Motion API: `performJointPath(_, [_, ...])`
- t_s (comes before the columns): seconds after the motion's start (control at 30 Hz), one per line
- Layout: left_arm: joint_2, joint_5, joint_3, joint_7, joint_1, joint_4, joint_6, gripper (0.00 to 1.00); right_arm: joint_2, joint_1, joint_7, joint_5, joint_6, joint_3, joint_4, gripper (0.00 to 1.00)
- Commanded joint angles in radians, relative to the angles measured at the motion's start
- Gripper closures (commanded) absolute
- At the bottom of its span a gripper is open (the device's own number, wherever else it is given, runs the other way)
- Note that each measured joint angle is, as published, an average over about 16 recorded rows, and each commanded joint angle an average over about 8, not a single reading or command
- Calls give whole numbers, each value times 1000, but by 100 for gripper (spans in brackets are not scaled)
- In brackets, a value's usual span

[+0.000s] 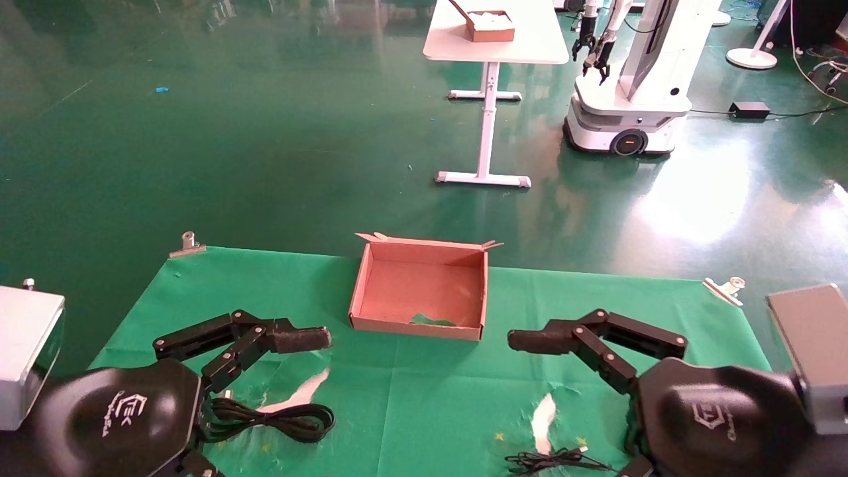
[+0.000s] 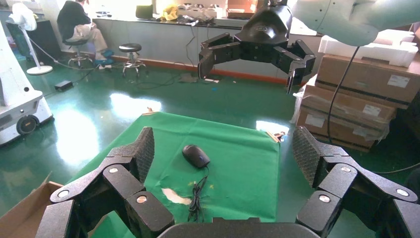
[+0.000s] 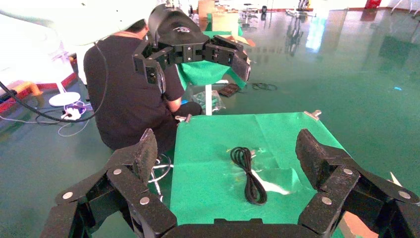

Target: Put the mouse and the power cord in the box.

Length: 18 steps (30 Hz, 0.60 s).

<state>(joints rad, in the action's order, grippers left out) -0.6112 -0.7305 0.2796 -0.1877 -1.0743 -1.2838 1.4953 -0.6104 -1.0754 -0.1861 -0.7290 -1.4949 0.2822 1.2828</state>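
Head view: a table covered with a green cloth fills the foreground; the cloth is torn in two places near the front, exposing a white surface. Metal clips hold the cloth at its far corners.

The left gripper is raised above the left side of the table, its black linkage fingers pointing toward the middle. The right gripper mirrors this pose on the right side. In both wrist views the fingers stand wide apart, with nothing between the textured pads; each wrist view also shows the opposite gripper raised and spread open farther off.

The box is a shallow brown cardboard tray with small flaps at its far rim corners. It rests at the far centre of the table, between the two grippers. Its floor has a ragged gap through which green cloth shows.

The power cord is a thick black cable coiled in long oval loops, lying on the cloth just beside the left gripper's body.

The mouse is small, black and rounded, lying on the cloth on the table's right side; its thin bundled wire lies near the front edge.
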Motion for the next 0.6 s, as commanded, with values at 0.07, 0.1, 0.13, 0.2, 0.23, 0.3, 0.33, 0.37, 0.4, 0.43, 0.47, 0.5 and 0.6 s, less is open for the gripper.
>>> performJointPath(0.07, [0,0,0,0,0,0,0,0,0,0,0,0,0,0,0,0])
performJointPath(0.1, [0,0,0,0,0,0,0,0,0,0,0,0,0,0,0,0])
performJointPath(0.13, [0,0,0,0,0,0,0,0,0,0,0,0,0,0,0,0])
performJointPath(0.2, [0,0,0,0,0,0,0,0,0,0,0,0,0,0,0,0])
performJointPath(0.23, [0,0,0,0,0,0,0,0,0,0,0,0,0,0,0,0])
performJointPath(0.3, [0,0,0,0,0,0,0,0,0,0,0,0,0,0,0,0])
performJointPath(0.33, [0,0,0,0,0,0,0,0,0,0,0,0,0,0,0,0])
performJointPath(0.37, [0,0,0,0,0,0,0,0,0,0,0,0,0,0,0,0])
performJointPath(0.4, [0,0,0,0,0,0,0,0,0,0,0,0,0,0,0,0])
performJointPath(0.43, [0,0,0,0,0,0,0,0,0,0,0,0,0,0,0,0])
performJointPath(0.47, [0,0,0,0,0,0,0,0,0,0,0,0,0,0,0,0])
performJointPath(0.5, [0,0,0,0,0,0,0,0,0,0,0,0,0,0,0,0])
performJointPath(0.6, [0,0,0,0,0,0,0,0,0,0,0,0,0,0,0,0])
